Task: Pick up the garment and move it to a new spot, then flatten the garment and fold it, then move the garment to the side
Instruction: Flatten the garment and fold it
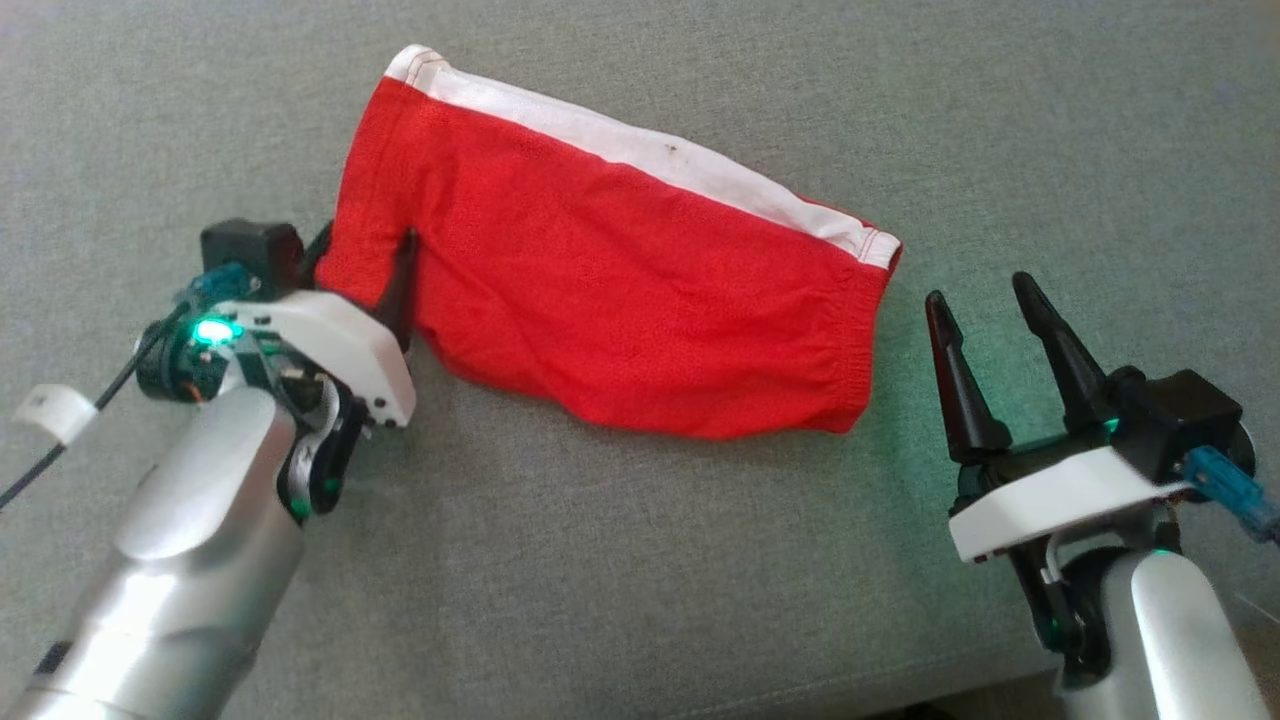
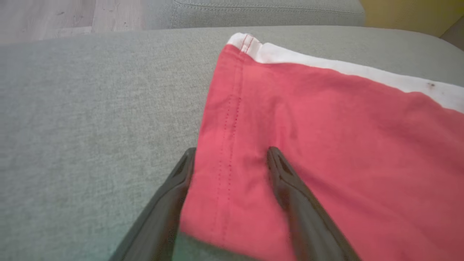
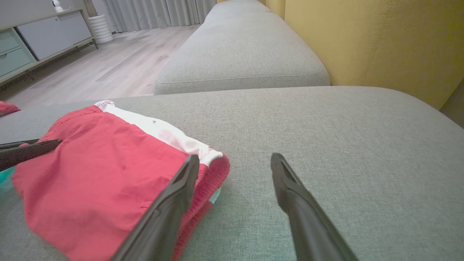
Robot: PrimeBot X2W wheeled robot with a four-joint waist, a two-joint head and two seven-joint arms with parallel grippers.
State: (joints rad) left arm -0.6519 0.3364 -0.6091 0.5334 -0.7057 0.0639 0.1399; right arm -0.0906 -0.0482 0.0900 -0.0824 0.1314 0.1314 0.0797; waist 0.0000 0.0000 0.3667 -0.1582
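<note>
A red garment (image 1: 620,290) with a white side stripe lies fairly flat on the grey sofa cushion (image 1: 640,560). My left gripper (image 1: 365,255) is open at the garment's left hem. In the left wrist view its fingers (image 2: 290,181) straddle the stitched hem of the garment (image 2: 326,145), one on the cloth and one at its edge. My right gripper (image 1: 978,292) stands open just right of the elastic waistband, holding nothing. In the right wrist view this gripper (image 3: 235,157) has its left finger beside the bunched waistband of the garment (image 3: 108,174).
A second grey cushion (image 3: 243,54) adjoins at the far side, with a yellow backrest (image 3: 380,43) along it. Wooden floor (image 3: 101,69) and a low cabinet (image 3: 40,36) lie beyond. The cushion's front edge (image 1: 950,690) runs close to my right arm.
</note>
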